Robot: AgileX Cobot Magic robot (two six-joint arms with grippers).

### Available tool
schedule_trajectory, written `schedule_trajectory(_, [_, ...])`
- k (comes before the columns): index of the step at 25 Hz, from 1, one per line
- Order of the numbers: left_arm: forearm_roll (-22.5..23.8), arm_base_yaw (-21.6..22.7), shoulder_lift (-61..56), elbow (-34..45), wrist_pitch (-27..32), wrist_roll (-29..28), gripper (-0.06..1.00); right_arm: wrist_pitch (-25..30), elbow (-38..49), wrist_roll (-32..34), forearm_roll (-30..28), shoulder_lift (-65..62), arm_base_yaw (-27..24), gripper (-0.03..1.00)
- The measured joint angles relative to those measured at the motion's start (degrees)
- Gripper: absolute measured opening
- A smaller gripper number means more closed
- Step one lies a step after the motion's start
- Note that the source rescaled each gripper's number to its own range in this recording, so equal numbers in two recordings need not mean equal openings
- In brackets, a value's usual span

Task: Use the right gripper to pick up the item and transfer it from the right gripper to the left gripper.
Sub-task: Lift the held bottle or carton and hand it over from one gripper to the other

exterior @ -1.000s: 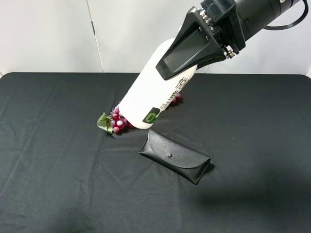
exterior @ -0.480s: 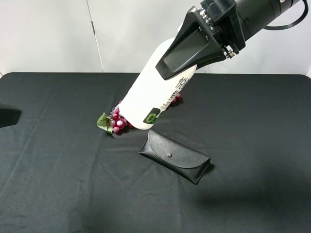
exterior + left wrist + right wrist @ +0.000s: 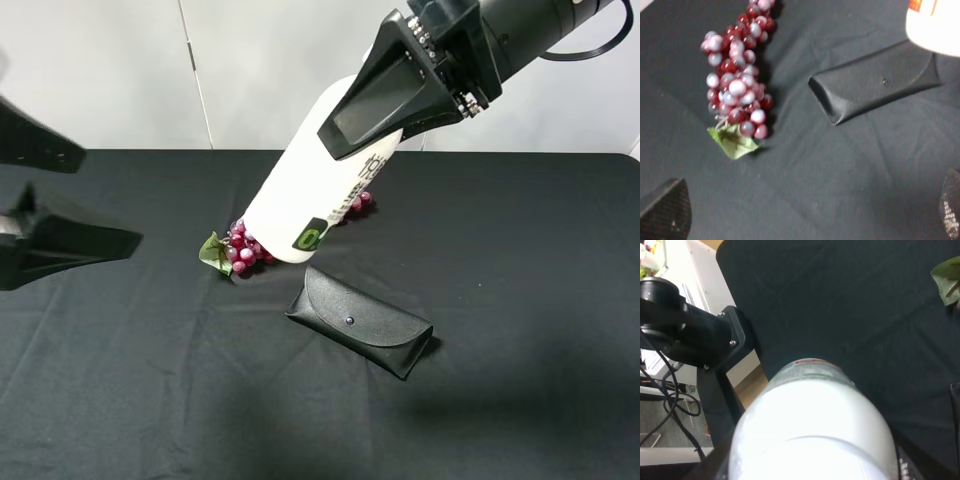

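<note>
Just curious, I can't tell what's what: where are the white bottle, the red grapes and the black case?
Small white plastic bottle (image 3: 295, 190): high view, on its bare white side.
Bunch of red grapes (image 3: 737, 85): left wrist view, mid-cluster.
Black leather glasses case (image 3: 362, 322): high view, on its middle.

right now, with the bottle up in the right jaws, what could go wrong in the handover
The bottle hangs tilted, gripped near one end only; a bump from the open left jaws could swing it or knock it loose. A fall might hit the grapes or glasses case close by.
</note>
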Motion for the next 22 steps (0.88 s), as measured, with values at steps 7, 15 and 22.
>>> schedule_trajectory(7, [-0.11,-5.92,1.74,-0.95,-4.15,0.0,1.0,-0.12,0.0,0.26,0.06,0.0,0.0,0.04])
schedule_trajectory(15, [-0.14,-10.01,5.14,-4.46,-5.65,-0.44,1.0,-0.17,0.0,0.65,0.16,0.0,0.0,0.04])
schedule_trajectory(22, [-0.14,-16.79,8.16,-5.23,-10.93,-1.66,1.0,-0.17,0.0,1.23,0.16,0.0,0.0,0.04])
